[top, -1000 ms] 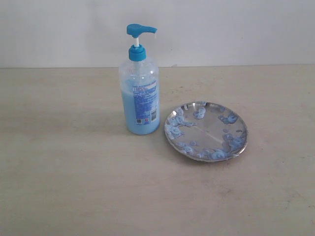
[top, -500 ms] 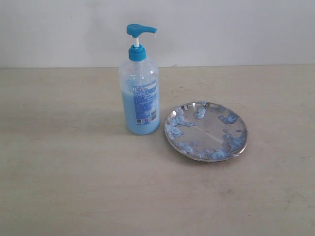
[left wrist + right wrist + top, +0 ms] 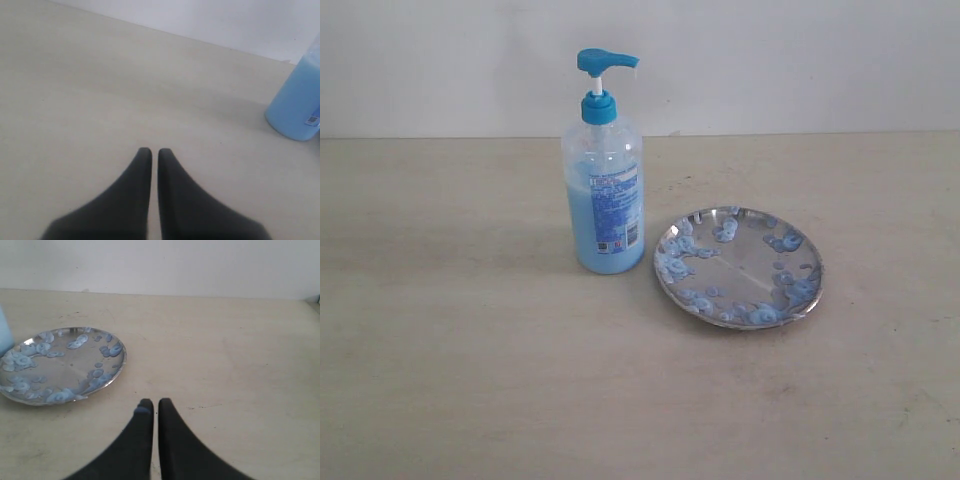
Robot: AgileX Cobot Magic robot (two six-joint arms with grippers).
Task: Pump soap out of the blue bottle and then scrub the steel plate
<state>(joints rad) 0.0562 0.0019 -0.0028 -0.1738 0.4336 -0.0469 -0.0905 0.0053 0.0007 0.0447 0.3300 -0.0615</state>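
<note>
Standing bottle, flower-patterned plate, both grippers closed

Sitting upright on the pale table (image 3: 470,380), the blue bottle (image 3: 605,190) is left of centre in the exterior view, with a plain white wall (image 3: 800,60) behind it. Its bright blue pump head (image 3: 605,60) is raised on the white stem, and the spout points toward the plate's side. Light blue soap (image 3: 605,240) fills the clear body to roughly two thirds, partly covered by the printed label (image 3: 618,205).

The steel plate (image 3: 745,265) lies flat on the table just to the right of the bottle and a little nearer the camera – close to it, but not touching. Pale blue printed flowers ring most of its surface, thickest along the left and near edges, while the middle is bare, mirror-like metal.

Neither arm shows in the exterior view. In the left wrist view the left gripper (image 3: 151,152) hangs over bare table with its jaws together, only a thin slit between the dark fingers and nothing held; the lower part of the bottle (image 3: 297,105) stands well apart from it. In the right wrist view the right gripper (image 3: 151,403) has its jaws together too, and empty – one fingertip (image 3: 143,410) carries a small bluish smear. The plate (image 3: 70,365) lies near that gripper, not touching it
</note>
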